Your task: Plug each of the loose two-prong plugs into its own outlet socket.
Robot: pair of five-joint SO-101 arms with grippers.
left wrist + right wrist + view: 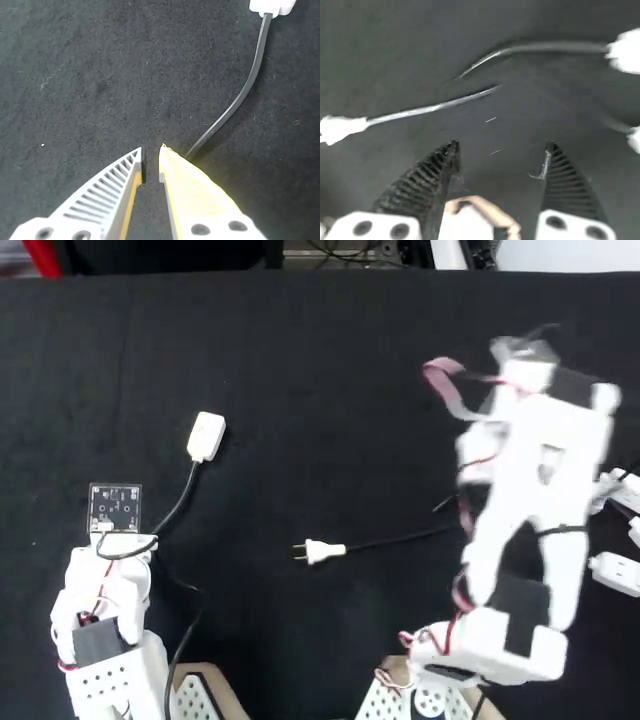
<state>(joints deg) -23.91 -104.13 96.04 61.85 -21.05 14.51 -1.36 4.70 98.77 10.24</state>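
A white two-prong plug lies mid-table, prongs pointing left, its black cable running right toward the right arm. My right gripper hangs open and empty above the mat; the plug lies beyond one fingertip. A white cable-end block sits at the left, and its black cord passes beside my left gripper. That gripper is shut on nothing, low over the mat. I cannot tell whether the block is a socket or a plug.
More white cable-end pieces lie at the table's right edge, two also in the right wrist view. The left arm sits at the front left. The black mat stretches across the far half.
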